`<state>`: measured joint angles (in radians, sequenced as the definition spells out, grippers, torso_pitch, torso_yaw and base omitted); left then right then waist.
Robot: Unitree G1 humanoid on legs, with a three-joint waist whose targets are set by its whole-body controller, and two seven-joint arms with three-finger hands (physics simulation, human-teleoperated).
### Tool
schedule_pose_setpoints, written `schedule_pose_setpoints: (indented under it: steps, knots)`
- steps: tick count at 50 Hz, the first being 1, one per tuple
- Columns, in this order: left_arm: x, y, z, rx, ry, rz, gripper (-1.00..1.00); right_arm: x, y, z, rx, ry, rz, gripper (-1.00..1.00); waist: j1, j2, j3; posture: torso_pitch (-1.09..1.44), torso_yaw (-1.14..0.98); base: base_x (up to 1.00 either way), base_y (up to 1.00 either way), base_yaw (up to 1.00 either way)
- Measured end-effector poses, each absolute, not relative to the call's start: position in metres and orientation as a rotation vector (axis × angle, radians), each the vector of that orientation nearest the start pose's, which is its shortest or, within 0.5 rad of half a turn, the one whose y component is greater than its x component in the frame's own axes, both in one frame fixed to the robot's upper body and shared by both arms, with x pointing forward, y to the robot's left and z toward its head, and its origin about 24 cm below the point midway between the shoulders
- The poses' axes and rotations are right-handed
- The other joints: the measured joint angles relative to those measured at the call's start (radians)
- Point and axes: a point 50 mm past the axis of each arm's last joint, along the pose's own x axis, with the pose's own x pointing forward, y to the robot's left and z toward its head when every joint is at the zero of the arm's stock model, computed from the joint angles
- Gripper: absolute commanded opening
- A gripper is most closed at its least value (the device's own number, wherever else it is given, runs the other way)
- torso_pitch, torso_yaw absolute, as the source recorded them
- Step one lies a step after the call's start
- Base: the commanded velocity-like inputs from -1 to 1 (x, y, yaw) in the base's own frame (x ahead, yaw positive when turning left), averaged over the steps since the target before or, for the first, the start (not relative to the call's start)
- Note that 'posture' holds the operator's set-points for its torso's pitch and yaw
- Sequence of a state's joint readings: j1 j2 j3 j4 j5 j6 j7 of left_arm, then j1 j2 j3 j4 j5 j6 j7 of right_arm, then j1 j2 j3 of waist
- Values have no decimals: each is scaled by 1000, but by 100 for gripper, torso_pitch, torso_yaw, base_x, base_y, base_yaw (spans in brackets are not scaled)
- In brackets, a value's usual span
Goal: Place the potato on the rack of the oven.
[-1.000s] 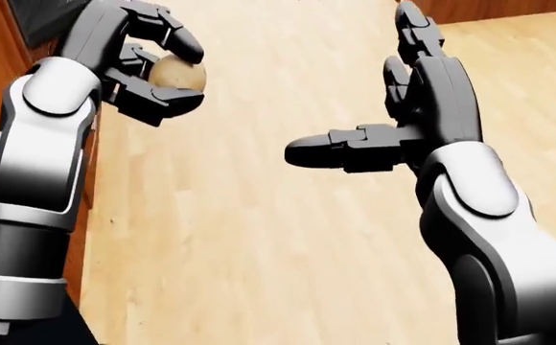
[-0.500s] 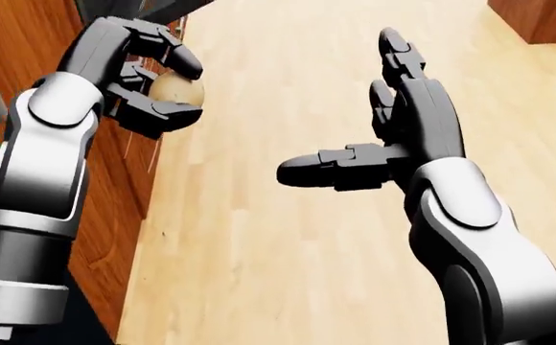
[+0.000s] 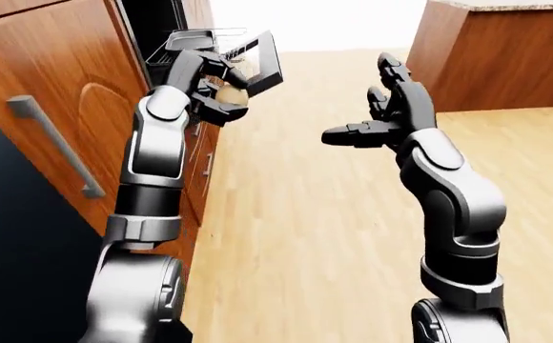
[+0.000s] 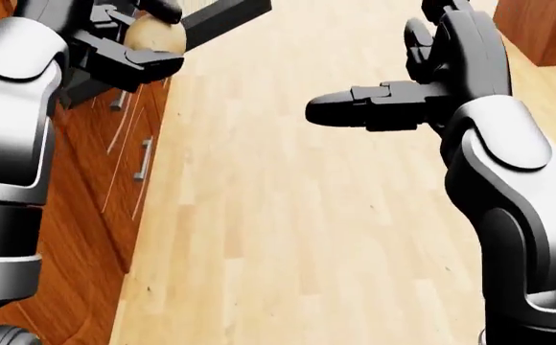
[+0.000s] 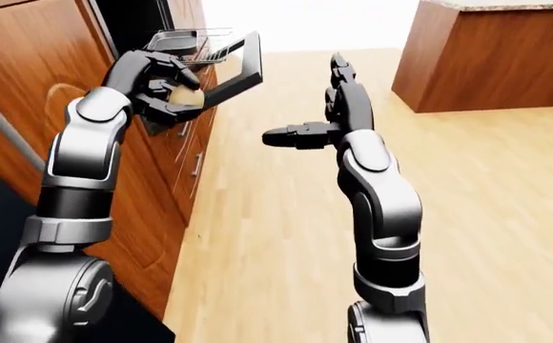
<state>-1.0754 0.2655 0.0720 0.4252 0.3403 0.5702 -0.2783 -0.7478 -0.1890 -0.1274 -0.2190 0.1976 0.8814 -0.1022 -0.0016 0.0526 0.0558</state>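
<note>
**Potato in my left hand, up beside the open oven door**

My left hand (image 4: pixel 124 43) is raised at the top left of the head view, and its dark fingers (image 4: pixel 129 68) are curled round the potato (image 4: pixel 153 34). The pale tan skin shows between them, one finger under it and others over the top, so it is gripped and clear of any surface.

In the left-eye view the potato (image 3: pixel 231 95) sits just below and in front of the open oven door (image 3: pixel 262 61), a dark-framed panel hanging out from the wooden cabinets (image 3: pixel 57 93). Above and left of the door, the wire rack (image 5: pixel 186 36) juts from the dark oven opening, seen best in the right-eye view. The potato is near the door but not on the rack; whether my knuckles touch the door edge, I cannot tell.

My right hand (image 4: pixel 422 79) is up at the right of the head view, holding nothing. Its fingers are spread: the thumb (image 4: pixel 354 108) points flat toward the view's left, the other two reach upward toward the top edge. It hangs over the light wooden floor (image 4: pixel 288 237), well apart from the potato.

A long metal handle (image 3: pixel 57 146) runs down the cabinet panel at the left of the left-eye view, and a wooden island (image 3: pixel 506 57) stands at the top right.
</note>
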Motion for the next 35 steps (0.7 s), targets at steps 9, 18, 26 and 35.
schedule_pose_setpoints:
  steps: [9,18,26,35]
  knots:
    - [395,160,256,496,-24,-50,-43,328,-149,243,-7,-114,33,100,32,-58,-19,0,0,47,0,0]
    - [397,150,247,497,4,-101,-43,329,-153,237,-12,-68,4,100,2,-108,-5,0,0,41,0,0]
    - [394,154,269,501,-77,-67,-44,327,-153,250,0,-129,10,100,9,-27,-9,0,0,2,0,0]
    - [399,161,258,494,13,-50,-44,326,-150,250,-3,-104,29,100,20,-80,-16,0,0,9,26,0]
